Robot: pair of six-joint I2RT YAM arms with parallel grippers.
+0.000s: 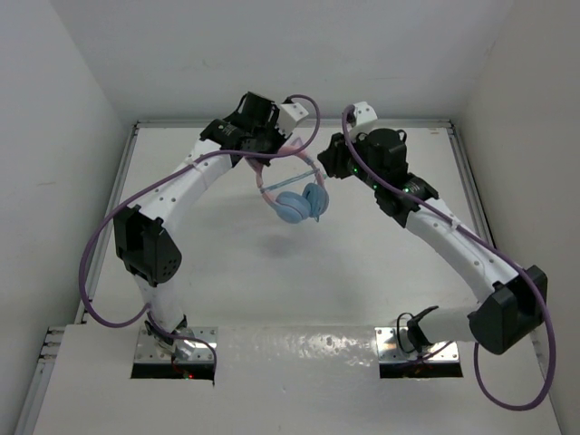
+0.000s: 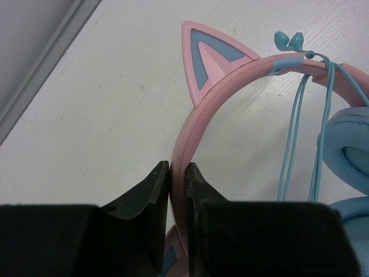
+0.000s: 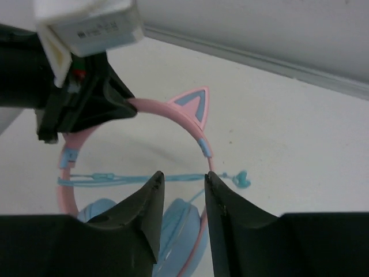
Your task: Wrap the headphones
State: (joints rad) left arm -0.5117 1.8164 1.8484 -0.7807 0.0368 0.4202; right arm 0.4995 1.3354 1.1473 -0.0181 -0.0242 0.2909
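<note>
The headphones (image 1: 302,204) hang in the air above the table's far middle, light blue ear cups lowest. My left gripper (image 1: 263,156) is shut on the pink headband (image 2: 187,133), just below a cat-ear point (image 2: 210,57). The thin pale blue cable (image 2: 291,133) is looped over the headband and hangs beside an ear cup (image 2: 349,156). In the right wrist view the cable (image 3: 115,180) runs straight across the headband's arch, its end (image 3: 241,180) sticking out to the right. My right gripper (image 3: 183,179) is open, its fingertips just short of that cable; it shows to the headphones' right in the top view (image 1: 323,169).
A raised grey rim (image 1: 290,124) edges the white table at the back and sides, with white walls behind it; it also shows in the left wrist view (image 2: 46,63) and the right wrist view (image 3: 259,60). Thick purple robot cables (image 1: 91,272) loop beside both arms.
</note>
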